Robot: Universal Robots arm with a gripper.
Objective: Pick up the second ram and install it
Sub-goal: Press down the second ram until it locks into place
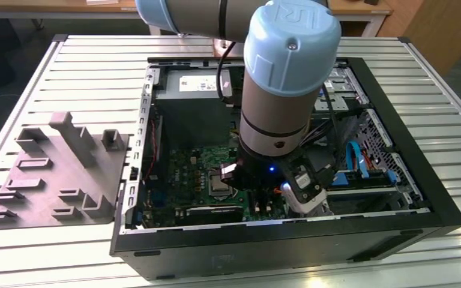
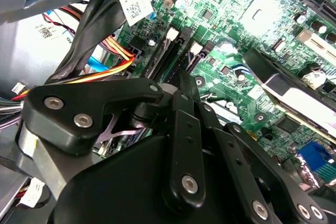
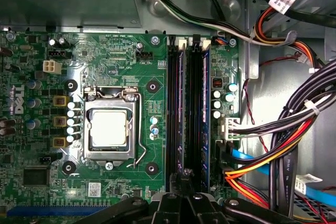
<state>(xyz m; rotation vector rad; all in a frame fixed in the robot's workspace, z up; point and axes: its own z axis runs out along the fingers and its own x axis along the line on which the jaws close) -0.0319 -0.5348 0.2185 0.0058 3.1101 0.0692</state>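
Exterior view: arm (image 1: 283, 90) reaches down into the open PC case (image 1: 295, 240), which lies on a slatted table (image 1: 86, 66). Gripper (image 1: 264, 193) sits low over the green motherboard (image 1: 190, 165), near the case's front edge. A grey fixture block (image 1: 54, 174) lies on the table beside the case, at the exterior view's left. Grey power supply (image 1: 194, 84) is at the case's far end. Jaws are fully shut.

Second wrist view: black gripper linkages (image 2: 178, 145) close up, fingers (image 2: 186, 87) drawn together over the black RAM slots (image 2: 168, 56). Whether anything is pinched, can't tell (fingertips hidden). Orange and yellow cables (image 2: 110, 69) run beside the slots.

First wrist view: gripper (image 3: 185, 178) sits right above the lower end of the slots. Two dark-blue sticks lie seated in the slots side by side; the second ram (image 3: 195, 114) is the one nearer the cables (which is second, not certain). CPU socket (image 3: 109, 128) sits beside the slots on the motherboard's middle.
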